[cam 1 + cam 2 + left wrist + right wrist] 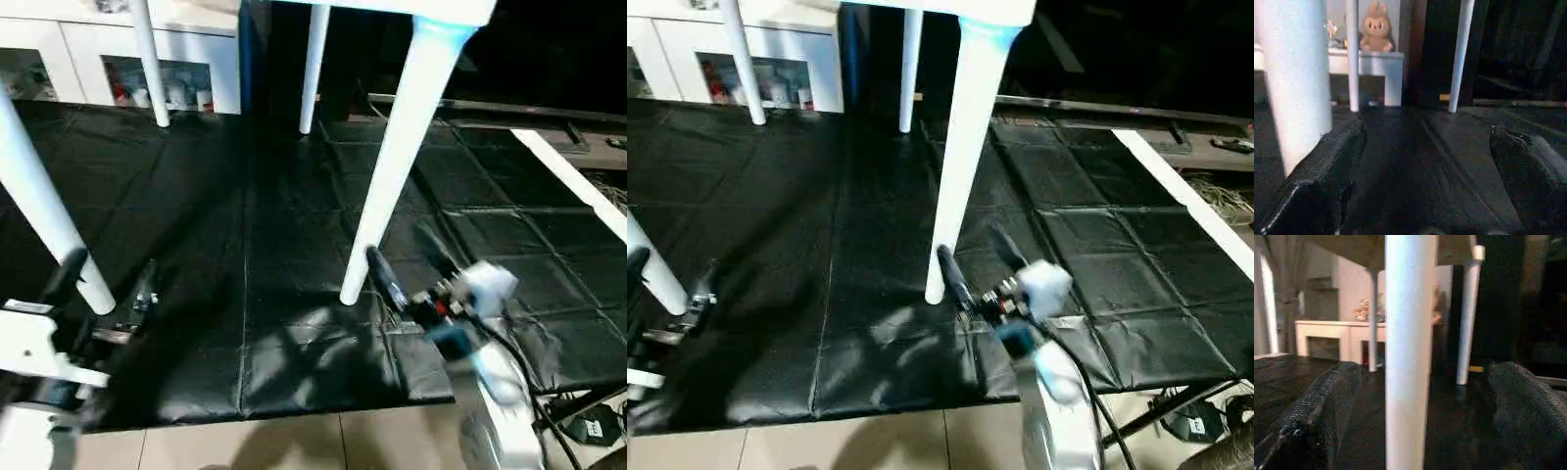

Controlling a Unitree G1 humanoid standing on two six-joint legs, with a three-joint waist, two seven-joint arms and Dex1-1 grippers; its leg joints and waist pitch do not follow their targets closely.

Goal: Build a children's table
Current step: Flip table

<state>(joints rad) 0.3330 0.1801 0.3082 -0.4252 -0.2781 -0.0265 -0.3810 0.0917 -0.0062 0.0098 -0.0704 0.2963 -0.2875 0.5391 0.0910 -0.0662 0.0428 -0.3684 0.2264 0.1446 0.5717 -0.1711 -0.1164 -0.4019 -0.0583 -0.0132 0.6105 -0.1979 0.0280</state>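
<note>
The children's table (pixel 392 10) stands upright on the black mat (pixel 294 294), all four legs down. My right gripper (pixel 400 262) and left gripper (pixel 1425 186), both spread wide, flank its near legs, touching nothing, so it bears its own weight.

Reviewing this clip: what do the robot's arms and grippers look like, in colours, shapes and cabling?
The right arm is a silver rounded forearm with black cables along it and small red and blue parts at the wrist. The right gripper has slim black fingers. The left arm shows white housing panels with dark fittings. The left gripper has thick, matte black, textured fingers.
</note>
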